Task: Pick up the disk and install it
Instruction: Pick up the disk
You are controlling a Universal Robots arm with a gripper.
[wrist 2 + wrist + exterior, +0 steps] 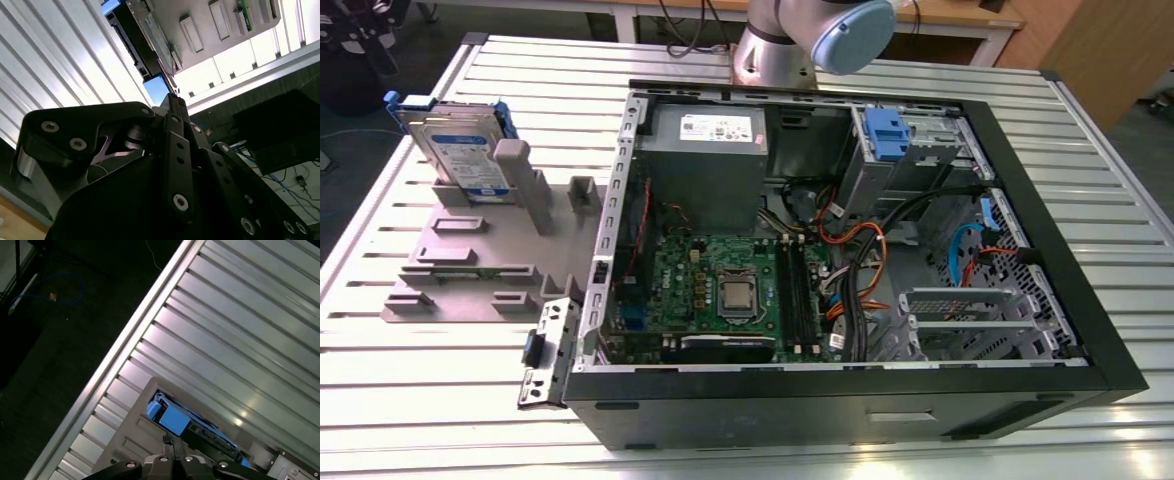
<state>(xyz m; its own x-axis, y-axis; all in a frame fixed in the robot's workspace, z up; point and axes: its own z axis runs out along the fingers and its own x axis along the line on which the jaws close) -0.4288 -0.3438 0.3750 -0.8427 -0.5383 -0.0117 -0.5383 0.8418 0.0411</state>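
The disk (456, 150) is a silver drive with a white-and-blue label in a blue bracket. It stands on edge in a grey holder (480, 262) at the exterior view's left, outside the computer case. In both wrist views my gripper (173, 98) (168, 441) hovers just short of the disk's (146, 37) (202, 432) blue-bracketed end. Its fingertips are pressed together and hold nothing. They are apart from the disk.
The open computer case (1101, 360) lies on the slatted metal table (400, 400), with a motherboard, cables and a grey power-supply box (707, 150) inside. A drive bay with a blue clip (887, 135) sits at the case's far right. The arm's base (814, 40) stands behind the case.
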